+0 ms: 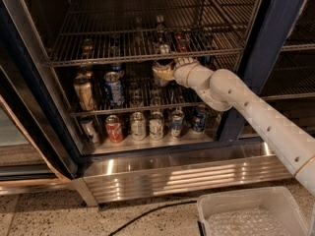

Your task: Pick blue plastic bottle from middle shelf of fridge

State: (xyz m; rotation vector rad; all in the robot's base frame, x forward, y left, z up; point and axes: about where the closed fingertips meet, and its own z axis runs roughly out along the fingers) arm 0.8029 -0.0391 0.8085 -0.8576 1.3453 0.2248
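The fridge stands open, with dark blue frames and wire racks. My gripper reaches in from the right, between the upper rack and the middle shelf, near its centre. A small whitish cap shows just above the gripper, through the upper rack's wires. It looks like the top of the blue plastic bottle. The bottle's dark body is hidden behind the gripper. I cannot tell whether the gripper touches it.
A gold can and a blue can stand at the left of the middle shelf. Several cans line the steel floor below. Bottles show through the upper rack. A white bin and a black cable lie on the floor in front.
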